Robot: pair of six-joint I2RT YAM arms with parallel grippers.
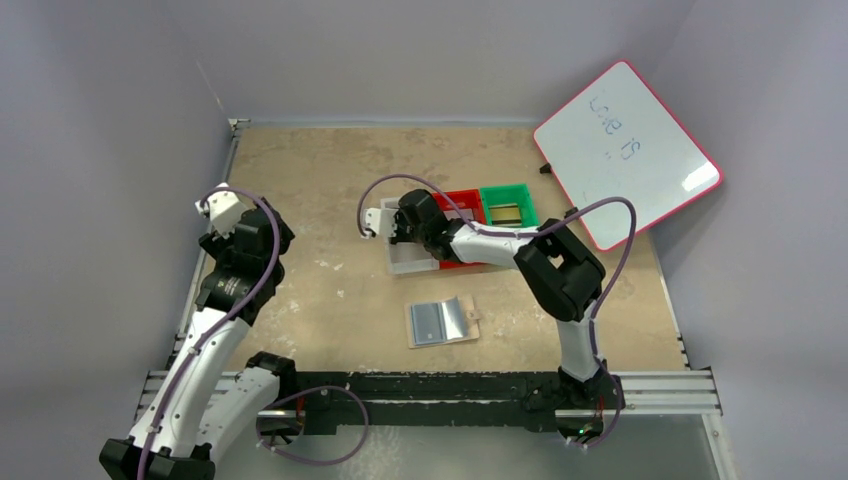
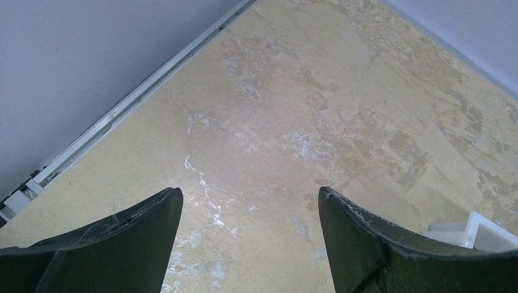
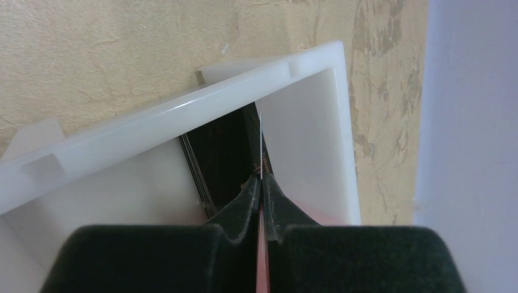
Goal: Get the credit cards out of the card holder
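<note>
Right end effector [image 3: 261, 180] pinches thin card [image 3: 261, 137] edge-on over white bin [image 3: 183, 118] holding black card [image 3: 223, 151]; left end effector [image 2: 250, 193] spread.

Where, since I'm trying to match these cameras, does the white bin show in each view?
Top: the white bin sits mid-table, just left of the red bin.
Left wrist: only a white corner at the lower right edge, likely the bin's.
Right wrist: its rim crosses the picture; the shut right fingers hold a card edge-on above it.
Shared landmark: the tan tabletop.
</note>
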